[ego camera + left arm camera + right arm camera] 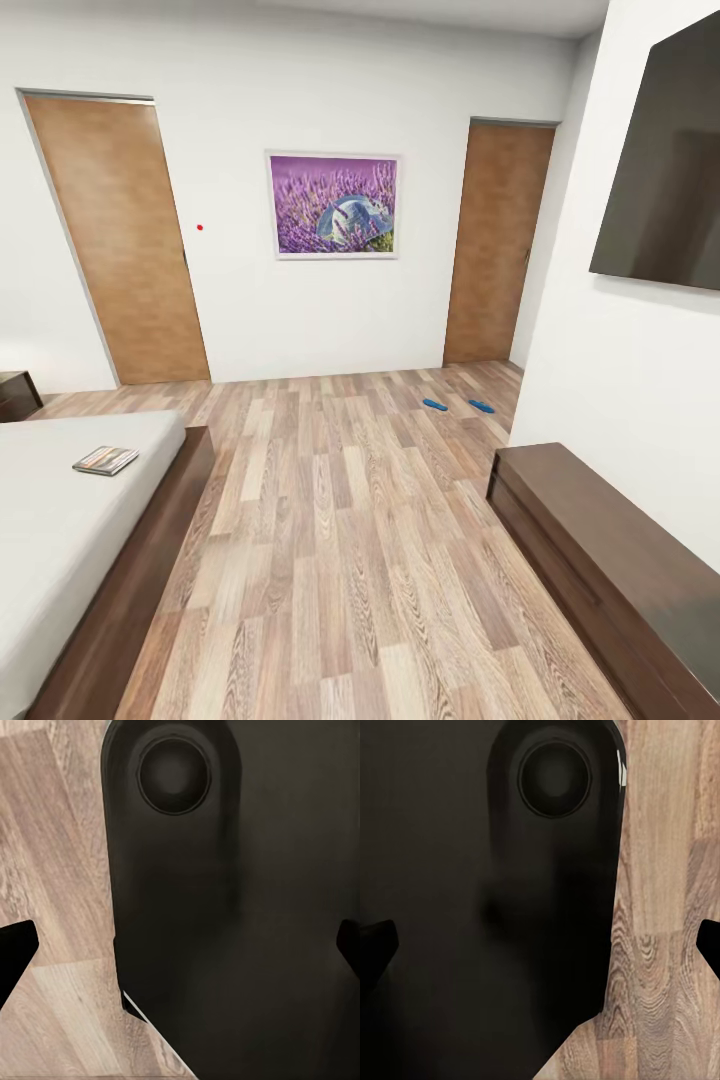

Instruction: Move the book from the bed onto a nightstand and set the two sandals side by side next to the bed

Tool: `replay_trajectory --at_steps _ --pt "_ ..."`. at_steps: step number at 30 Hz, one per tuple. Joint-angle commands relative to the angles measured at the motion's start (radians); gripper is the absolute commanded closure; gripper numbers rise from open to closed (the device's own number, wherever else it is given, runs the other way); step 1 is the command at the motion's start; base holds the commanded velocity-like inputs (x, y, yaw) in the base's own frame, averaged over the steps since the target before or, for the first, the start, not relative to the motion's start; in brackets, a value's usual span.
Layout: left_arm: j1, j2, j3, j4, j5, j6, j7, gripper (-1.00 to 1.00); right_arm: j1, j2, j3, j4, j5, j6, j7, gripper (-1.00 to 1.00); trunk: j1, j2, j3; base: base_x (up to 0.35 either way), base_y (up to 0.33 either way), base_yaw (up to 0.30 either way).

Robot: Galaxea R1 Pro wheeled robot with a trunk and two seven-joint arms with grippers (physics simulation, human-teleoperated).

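book (105,459) lying on the bed (60,520) | two sandals (435,405) way off by the far door (497,243) (apart) | both end effectors spread wide, empty

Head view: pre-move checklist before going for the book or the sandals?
1. Book located, lying flat on the bed near its edge: ok.
2. Both sandals located, on the floor by the far right door, apart from each other and far from the bed: ok.
3. Nightstand in view, partly cut off at the picture's edge; whether its top is free: cannot tell.
4. Floor between robot and sandals free of obstacles: ok.
5. Left gripper and right gripper open, holding nothing: ok.
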Motion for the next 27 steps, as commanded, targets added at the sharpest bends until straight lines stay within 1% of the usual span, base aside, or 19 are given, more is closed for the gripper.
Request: replay_trajectory --at_steps 1,18,22,27 --pt "0.0 0.0 0.0 0.0 0.0 0.001 0.0 -1.0 0.0 0.0 0.0 -0.001 0.001 0.0 0.0 -1.0 0.0 0.0 -0.001 0.0 0.0 0.0" --pt "0.0 0.002 -0.002 0.0 -0.001 0.002 -0.006 -1.0 0.0 0.002 -0.001 0.0 0.0 0.0 0.0 -1.0 0.0 0.0 -0.001 0.005 0.001 0.0" --pt "0.0 0.005 -0.005 -0.001 -0.002 0.002 -0.029 -1.0 0.0 0.01 -0.003 0.002 -0.003 -0.007 0.0 -1.0 0.0 0.0 -0.001 0.161 0.01 0.0" --pt "0.0 0.007 -0.006 -0.001 -0.003 0.001 -0.057 -1.0 0.0 0.013 -0.004 0.002 -0.004 -0.01 0.0 -1.0 0.0 0.0 -0.001 0.248 0.004 0.0"
